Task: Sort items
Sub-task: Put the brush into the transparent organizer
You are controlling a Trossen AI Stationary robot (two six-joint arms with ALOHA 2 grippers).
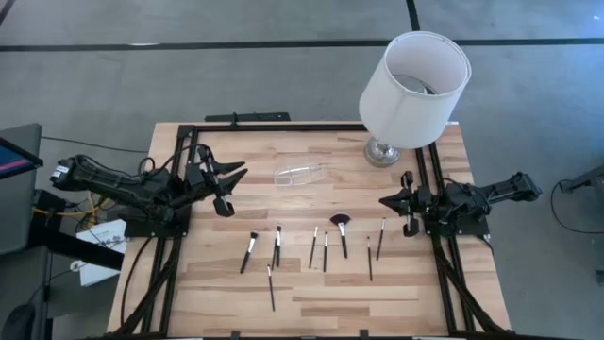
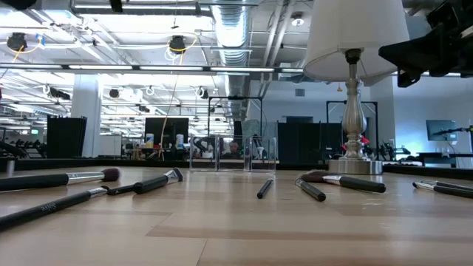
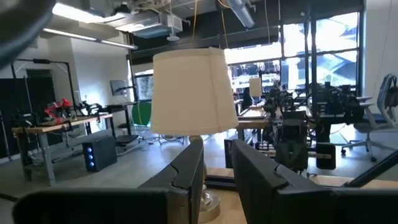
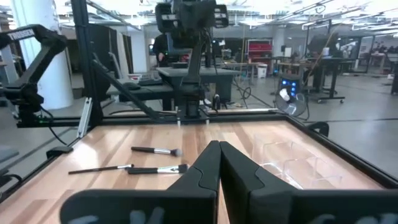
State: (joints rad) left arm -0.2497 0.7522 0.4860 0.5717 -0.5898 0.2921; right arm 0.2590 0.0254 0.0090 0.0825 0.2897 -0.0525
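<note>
Several slim black-handled makeup brushes [image 1: 313, 247] lie flat in a loose row across the near half of the wooden table, one of them with a fluffy head [image 1: 341, 225]. They also show in the low view [image 2: 148, 183] and the right wrist view [image 4: 155, 150]. My left gripper [image 1: 231, 189] hangs above the table's left part, open, with nothing between its fingers [image 3: 217, 165]. My right gripper [image 1: 385, 201] hovers at the table's right side, shut and empty [image 4: 217, 149], pointing level toward the left.
A big lamp with a white shade [image 1: 411, 90] stands on its metal base at the far right corner. A small clear plastic container [image 1: 300, 175] lies at the far middle. Black frame rails [image 1: 427, 189] run along the table's left, right and far edges.
</note>
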